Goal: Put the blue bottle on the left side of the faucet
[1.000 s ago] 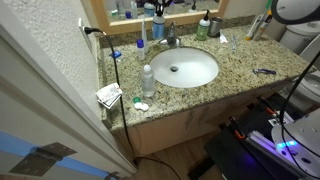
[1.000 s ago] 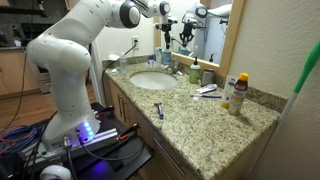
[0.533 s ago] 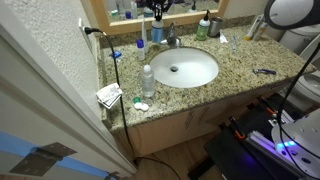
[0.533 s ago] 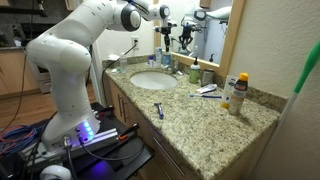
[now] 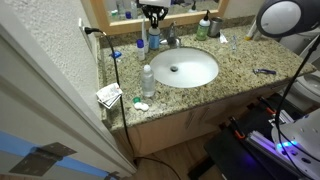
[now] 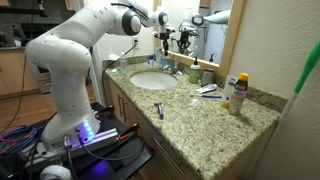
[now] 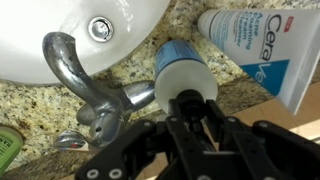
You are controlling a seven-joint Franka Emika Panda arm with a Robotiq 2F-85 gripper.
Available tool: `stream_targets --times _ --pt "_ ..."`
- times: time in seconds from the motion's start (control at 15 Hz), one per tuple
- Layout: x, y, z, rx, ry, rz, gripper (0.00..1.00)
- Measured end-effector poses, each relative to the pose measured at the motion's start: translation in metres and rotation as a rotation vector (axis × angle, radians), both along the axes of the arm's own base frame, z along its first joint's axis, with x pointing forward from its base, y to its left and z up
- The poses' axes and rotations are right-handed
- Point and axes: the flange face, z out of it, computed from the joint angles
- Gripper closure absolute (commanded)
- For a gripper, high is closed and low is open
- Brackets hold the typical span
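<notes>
The blue bottle [image 5: 153, 38] stands at the back of the granite counter, beside the chrome faucet [image 5: 171, 40], in both exterior views [image 6: 166, 57]. In the wrist view I look down on its pale blue shoulder [image 7: 185, 72], with the faucet [image 7: 85, 85] to its left. My gripper [image 7: 190, 108] is straight above the bottle, its fingers closed about the dark cap. The gripper also shows in both exterior views [image 5: 152, 22] [image 6: 165, 40]. The bottle's base touches the counter.
The white oval basin [image 5: 205, 75] lies in front of the faucet. A clear bottle with a white cap [image 5: 148, 80] stands by the basin. A green bottle [image 5: 203, 27] and a white CeraVe tube [image 7: 255, 50] stand near the mirror. A razor [image 5: 264, 71] lies on the counter.
My gripper has come down and shifted slightly sideways with the blue bottle at the back of the counter. The other objects have not moved.
</notes>
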Motion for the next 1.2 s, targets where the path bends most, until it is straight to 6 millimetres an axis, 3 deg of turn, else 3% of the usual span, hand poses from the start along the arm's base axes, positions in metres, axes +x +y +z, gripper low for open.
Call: stream_targets --times 0.13,0.2,0.33,0.67,0.93,1.2 --pt "0.001 0.0 0.0 0.0 -0.011 0.0 0.93" --pt "0.002 -0.001 0.0 0.0 -0.015 -0.001 0.45" --pt "0.003 -0.002 0.0 -0.001 -0.018 -0.004 0.38" --pt "0.003 0.001 0.013 0.011 -0.052 0.0 0.02" --pt "-0.003 0.002 0.065 0.03 -0.112 0.007 0.0" --pt "-0.023 -0.004 0.124 0.043 -0.094 0.038 0.0"
